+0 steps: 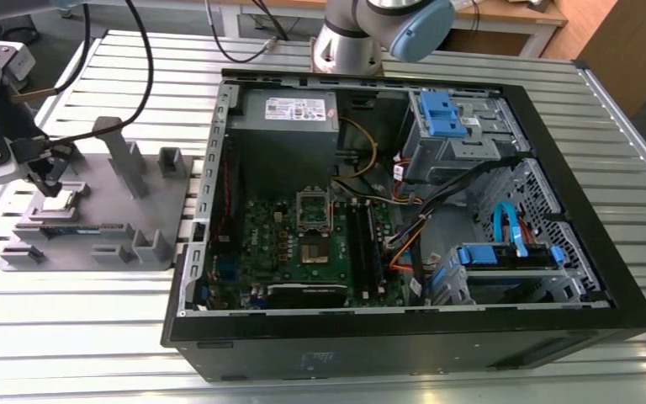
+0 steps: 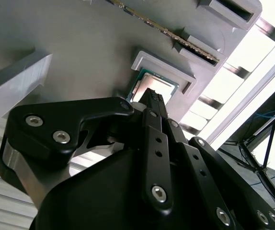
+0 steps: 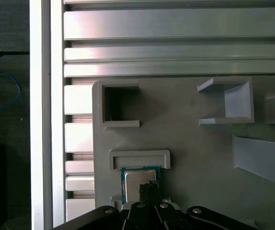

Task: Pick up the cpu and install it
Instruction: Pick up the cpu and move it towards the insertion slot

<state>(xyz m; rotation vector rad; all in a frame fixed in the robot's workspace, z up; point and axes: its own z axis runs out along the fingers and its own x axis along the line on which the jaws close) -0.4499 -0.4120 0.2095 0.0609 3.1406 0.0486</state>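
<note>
The cpu [image 1: 63, 200], a small square chip with a silver top, lies in its raised nest on the grey fixture plate [image 1: 110, 210] at the exterior view's left. My gripper [image 1: 45, 174] hangs just above it. In both wrist views the dark fingertips [image 2: 154, 99] [image 3: 148, 186] stand pressed together over the cpu [image 2: 153, 84] [image 3: 136, 178], with nothing between them. I cannot tell whether the tips touch the chip. The motherboard socket [image 1: 315, 250] sits in the open computer case [image 1: 413, 328], with its metal frame [image 1: 313, 207] swung up.
A green memory stick [image 1: 60, 227] [image 2: 168, 34] lies in a slot on the plate beside the cpu. Grey posts and brackets [image 1: 121, 156] [image 3: 226, 101] rise from the plate. The slatted metal table [image 1: 76, 337] ends close to the plate's edge [image 3: 46, 143]. Cables hang near the arm.
</note>
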